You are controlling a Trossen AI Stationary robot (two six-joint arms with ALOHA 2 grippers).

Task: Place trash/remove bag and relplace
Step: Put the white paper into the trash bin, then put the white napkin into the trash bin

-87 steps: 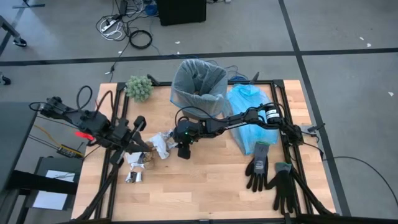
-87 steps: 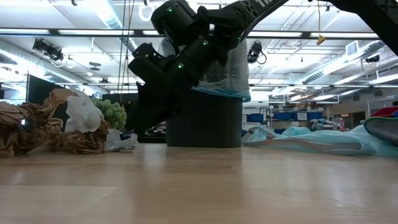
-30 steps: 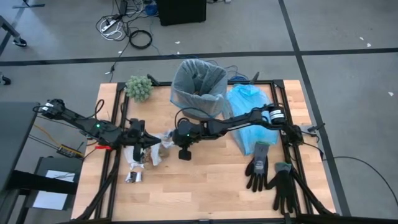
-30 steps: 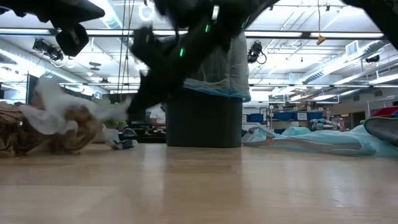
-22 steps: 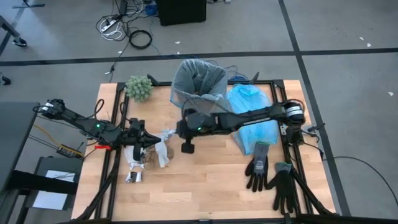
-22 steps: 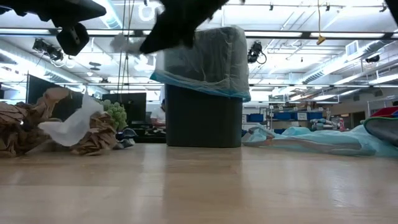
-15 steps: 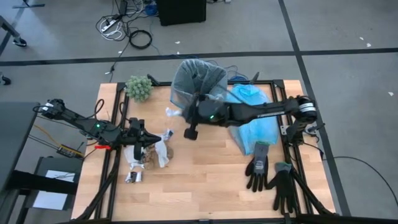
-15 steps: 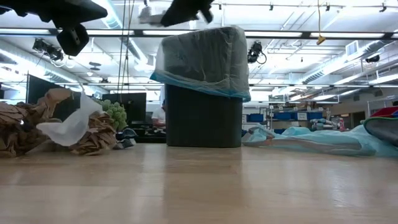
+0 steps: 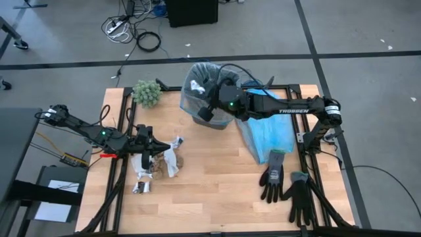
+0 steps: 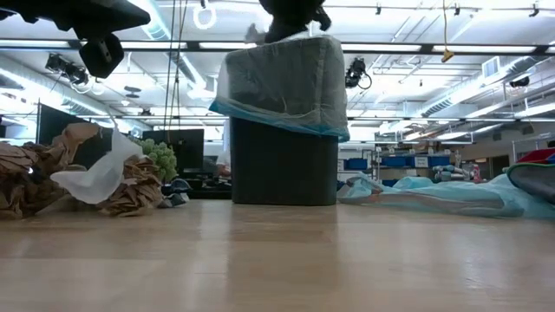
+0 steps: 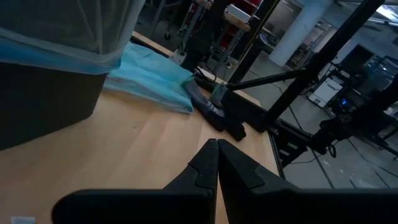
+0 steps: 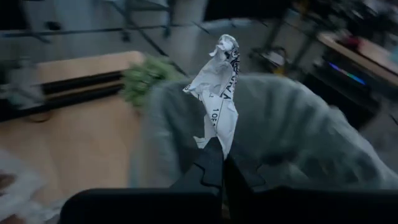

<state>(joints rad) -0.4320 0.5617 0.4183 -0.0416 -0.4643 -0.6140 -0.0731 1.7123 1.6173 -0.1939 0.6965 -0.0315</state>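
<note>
Bin served as our landmark: black, standing at the far edge of the worktop, lined with the bag, a grey-white liner folded over its rim.

Right gripper we found held above the bin's open mouth, jaws clamped on a crumpled white paper with dark print, which stood up from the tips over the liner. In the low view that paper showed just above the bin's rim.

Left gripper was held well above the worktop, well to the bin's left, jaws pressed together with nothing between them. Just beside it lay the rest of the trash: white paper, brown scraps, and, farther from the bin toward the near edge, a small shiny silver piece.

Green fuzzy clump we noted left of the bin at the far edge. Light-blue plastic bag lay against the bin's right side. Two black gloves lay beyond that bag, toward the near right corner, well apart from the bin.
</note>
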